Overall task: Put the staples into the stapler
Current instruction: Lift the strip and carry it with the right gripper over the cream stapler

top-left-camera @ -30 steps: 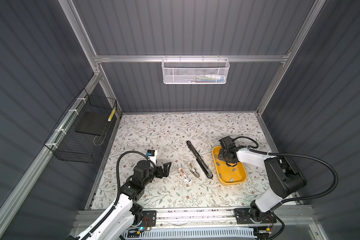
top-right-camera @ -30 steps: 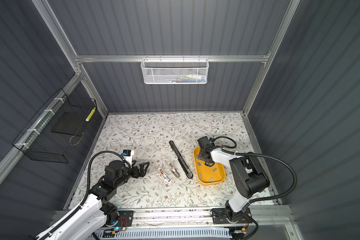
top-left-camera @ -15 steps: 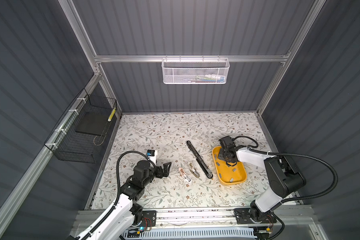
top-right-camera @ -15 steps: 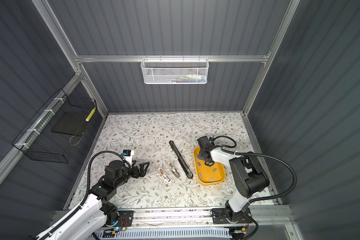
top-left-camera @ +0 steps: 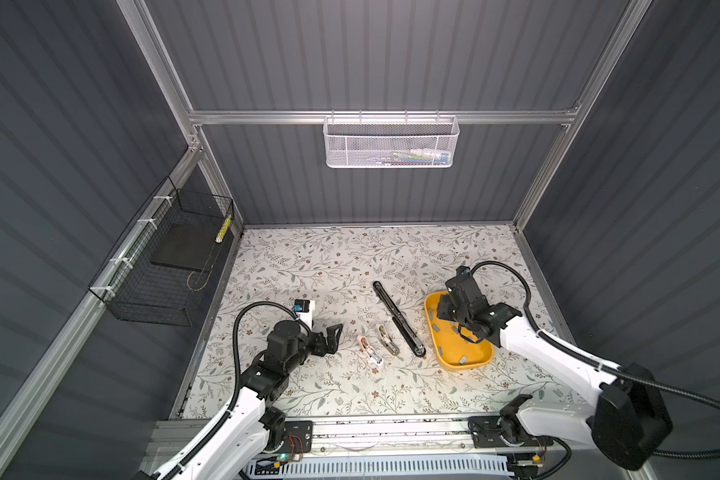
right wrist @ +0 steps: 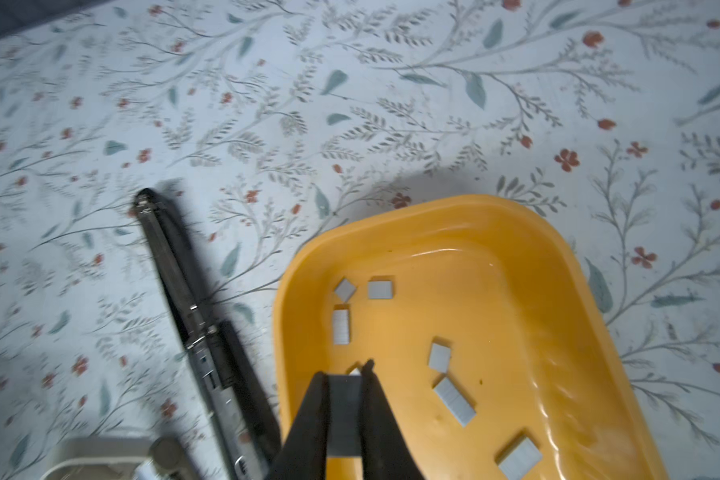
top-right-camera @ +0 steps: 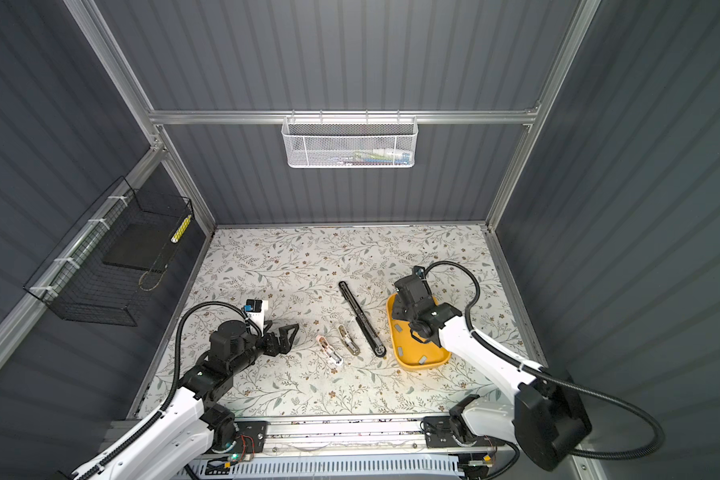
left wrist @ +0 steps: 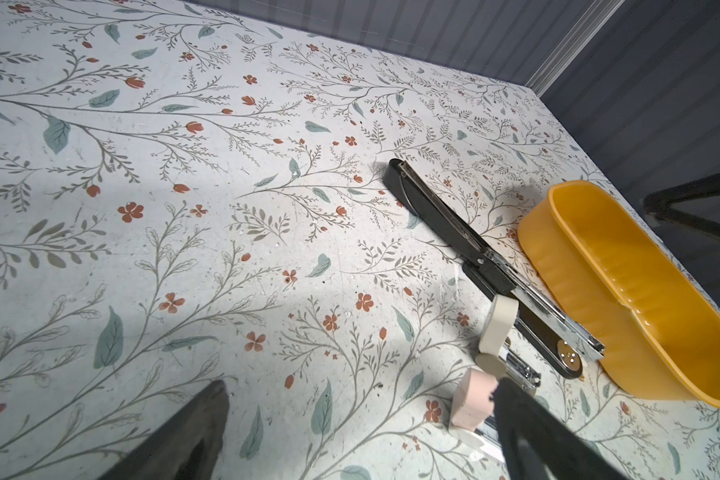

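Note:
A long black stapler (top-left-camera: 398,318) (right wrist: 196,324) lies opened flat at mid table, its metal channel (left wrist: 553,316) facing up. Just right of it stands a yellow tray (top-left-camera: 466,365) (right wrist: 391,216) holding several grey staples (right wrist: 341,326) (top-left-camera: 436,328). My right gripper (right wrist: 344,372) (top-left-camera: 458,326) is raised over the tray and is shut on one grey staple strip (right wrist: 344,411), held flat between its fingers. The strip has left the tray floor. My left gripper (top-left-camera: 333,336) (left wrist: 358,407) hovers low at the left, open and empty.
Two small staplers, one pink (top-left-camera: 368,351) (left wrist: 472,399) and one beige (top-left-camera: 387,338) (left wrist: 497,328), lie between my left gripper and the black stapler. A white mesh basket (top-left-camera: 391,143) hangs on the back wall. A black wire basket (top-left-camera: 163,266) hangs on the left wall.
The right gripper has risen and shifted a little over the tray. The left arm has not moved.

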`<state>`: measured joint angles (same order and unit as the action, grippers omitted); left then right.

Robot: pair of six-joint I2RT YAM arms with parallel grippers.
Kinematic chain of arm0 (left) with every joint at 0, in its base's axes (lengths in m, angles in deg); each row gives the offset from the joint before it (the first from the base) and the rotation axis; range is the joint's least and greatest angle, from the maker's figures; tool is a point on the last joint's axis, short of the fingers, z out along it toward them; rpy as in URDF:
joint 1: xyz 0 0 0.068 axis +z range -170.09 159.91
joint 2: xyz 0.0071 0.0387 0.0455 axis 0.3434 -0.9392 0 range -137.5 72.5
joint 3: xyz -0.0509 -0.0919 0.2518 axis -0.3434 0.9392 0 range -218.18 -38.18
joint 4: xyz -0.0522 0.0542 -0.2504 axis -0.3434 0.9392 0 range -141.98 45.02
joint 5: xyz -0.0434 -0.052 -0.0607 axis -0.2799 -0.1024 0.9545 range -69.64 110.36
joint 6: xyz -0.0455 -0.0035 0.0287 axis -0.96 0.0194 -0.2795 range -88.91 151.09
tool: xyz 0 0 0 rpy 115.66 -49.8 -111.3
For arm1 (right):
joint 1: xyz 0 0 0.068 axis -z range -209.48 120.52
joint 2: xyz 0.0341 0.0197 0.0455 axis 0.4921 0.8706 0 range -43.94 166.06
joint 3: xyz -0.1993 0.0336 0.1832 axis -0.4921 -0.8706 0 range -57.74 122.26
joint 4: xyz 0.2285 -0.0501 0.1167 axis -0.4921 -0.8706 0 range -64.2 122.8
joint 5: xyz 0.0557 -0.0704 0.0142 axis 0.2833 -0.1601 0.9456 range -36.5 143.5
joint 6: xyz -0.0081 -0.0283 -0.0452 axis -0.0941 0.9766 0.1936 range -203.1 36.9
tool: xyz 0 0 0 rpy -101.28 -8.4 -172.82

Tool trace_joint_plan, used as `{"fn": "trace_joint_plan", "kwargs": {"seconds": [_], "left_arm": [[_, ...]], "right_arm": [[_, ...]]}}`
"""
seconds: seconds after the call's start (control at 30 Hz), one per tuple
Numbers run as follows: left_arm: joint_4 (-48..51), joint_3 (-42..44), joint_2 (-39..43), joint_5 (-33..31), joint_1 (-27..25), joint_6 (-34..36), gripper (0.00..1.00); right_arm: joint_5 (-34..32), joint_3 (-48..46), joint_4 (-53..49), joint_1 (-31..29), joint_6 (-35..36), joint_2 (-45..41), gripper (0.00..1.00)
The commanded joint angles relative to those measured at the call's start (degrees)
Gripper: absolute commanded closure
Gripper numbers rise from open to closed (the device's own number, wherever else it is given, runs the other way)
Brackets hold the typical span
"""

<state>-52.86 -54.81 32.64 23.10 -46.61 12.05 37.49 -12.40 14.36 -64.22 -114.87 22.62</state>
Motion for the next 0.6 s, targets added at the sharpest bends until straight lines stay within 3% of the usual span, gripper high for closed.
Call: {"fn": "trace_joint_plan", "kwargs": {"seconds": [0.0,0.13,0.3,0.57], "left_arm": [[0.62,-0.10,0.57,0.07,-0.02,0.04,0.00],[0.42,-0.08,0.32,0.24,0.00,0.11,0.00],[0.33,-0.08,0.22,0.33,-0.02,0.24,0.00],[0.36,-0.18,-0.04,0.23,0.02,0.22,0.00]], "right_arm": [[-0.56,0.38,-0.45,-3.89,6.65,-5.31,0.84],[1.06,2.68,-2.81,-8.22,10.81,-7.16,0.87],[5.68,1.79,0.27,-13.66,16.12,-3.63,0.88],[13.12,-0.90,8.86,-16.64,16.42,4.89,0.87]]}}
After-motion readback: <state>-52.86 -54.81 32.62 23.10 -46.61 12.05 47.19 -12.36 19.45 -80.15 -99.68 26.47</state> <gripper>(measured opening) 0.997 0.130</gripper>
